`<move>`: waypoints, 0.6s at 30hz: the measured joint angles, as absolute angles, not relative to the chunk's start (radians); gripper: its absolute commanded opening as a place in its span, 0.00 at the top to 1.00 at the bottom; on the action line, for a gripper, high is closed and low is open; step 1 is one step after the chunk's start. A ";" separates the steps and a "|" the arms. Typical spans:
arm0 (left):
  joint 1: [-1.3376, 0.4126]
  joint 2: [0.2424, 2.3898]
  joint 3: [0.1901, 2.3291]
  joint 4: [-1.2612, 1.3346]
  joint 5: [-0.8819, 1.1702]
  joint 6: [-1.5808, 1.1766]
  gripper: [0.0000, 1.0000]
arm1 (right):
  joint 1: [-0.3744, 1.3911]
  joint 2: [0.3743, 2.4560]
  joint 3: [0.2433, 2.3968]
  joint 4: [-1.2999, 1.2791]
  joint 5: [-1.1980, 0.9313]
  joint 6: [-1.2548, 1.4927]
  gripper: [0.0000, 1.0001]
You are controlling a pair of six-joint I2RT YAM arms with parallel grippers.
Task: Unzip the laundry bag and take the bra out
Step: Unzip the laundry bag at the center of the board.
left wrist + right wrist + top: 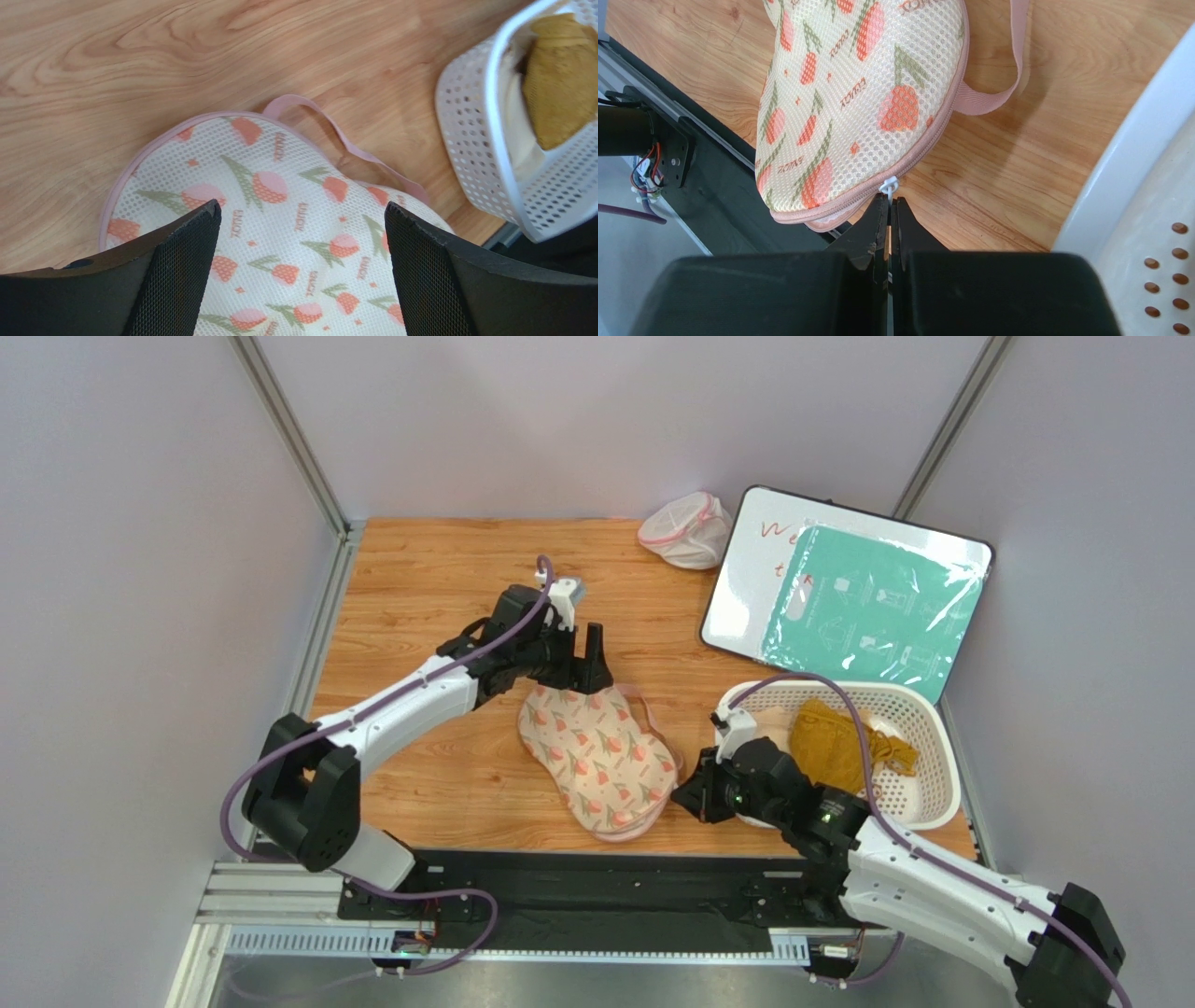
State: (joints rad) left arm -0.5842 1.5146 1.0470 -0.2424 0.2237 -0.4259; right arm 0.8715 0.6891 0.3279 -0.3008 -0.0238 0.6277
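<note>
The laundry bag, a cream mesh pouch with orange tulip print and pink edging, lies flat mid-table. It also shows in the left wrist view and the right wrist view. My left gripper is open, its jaws wide apart over the bag's far end. My right gripper is shut on the white zipper pull at the bag's near right edge. The zipper looks closed. The bra is hidden.
A white perforated basket with a mustard cloth stands right of the bag, close to my right arm. A small white mesh pouch and a whiteboard with a green sheet lie at the back right. A pink strap loop trails from the bag.
</note>
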 measured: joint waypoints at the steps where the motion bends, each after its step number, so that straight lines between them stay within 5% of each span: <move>1: -0.590 1.495 1.049 -0.242 0.234 -0.411 0.09 | 0.883 0.690 0.326 -0.300 -0.017 0.636 1.00; 11: -0.915 1.201 0.882 -0.197 0.274 -0.303 0.16 | 0.964 0.736 0.326 -0.266 0.041 0.691 1.00; 18: -1.035 1.198 0.712 -0.171 0.224 -0.319 0.16 | 0.999 0.776 0.326 -0.246 0.066 0.709 1.00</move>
